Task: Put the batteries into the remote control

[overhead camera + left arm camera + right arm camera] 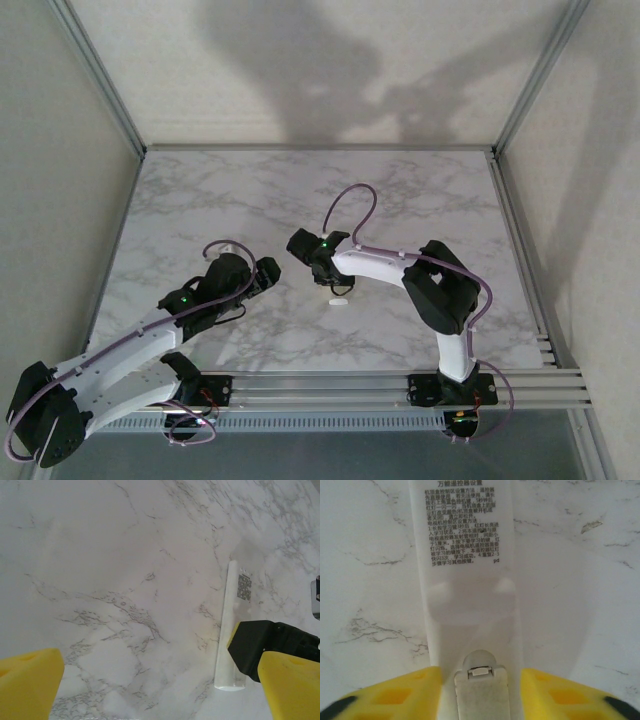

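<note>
Remote control [470,595]: slim white rectangular plastic body lying flat on the grey-veined white marble tabletop [370,580]. Its plain back faces up, with a block of small printed text [462,527] and a little rounded latch tab [480,672] at the end nearest the right wrist camera.
Place on table: about mid-table in the overhead view, with one short end poking out from under the right gripper [480,682].
Right gripper fingers: the yellow fingers [405,695] stand parted, one at each long edge of the remote's latch end. They sit right at the edges, but I cannot tell whether they press on it or merely flank it.
Left gripper [150,675]: its yellow fingers [30,685] are spread wide with mostly bare marble between them. The remote shows just inside its right-hand finger, lengthwise alongside it.
Step in hand (judged): the back cover looks to be on, so the compartment needs opening before any battery goes in.
Risk, slipping: a loose hold at the edges could let the smooth body skate on the marble when the latch is pushed.
Risk, jamming: squeezing the sides over the cover could pinch it and stop it sliding.
Risk, collision: the two arms work close together, and the left one closing in could knock the remote askew.
</note>
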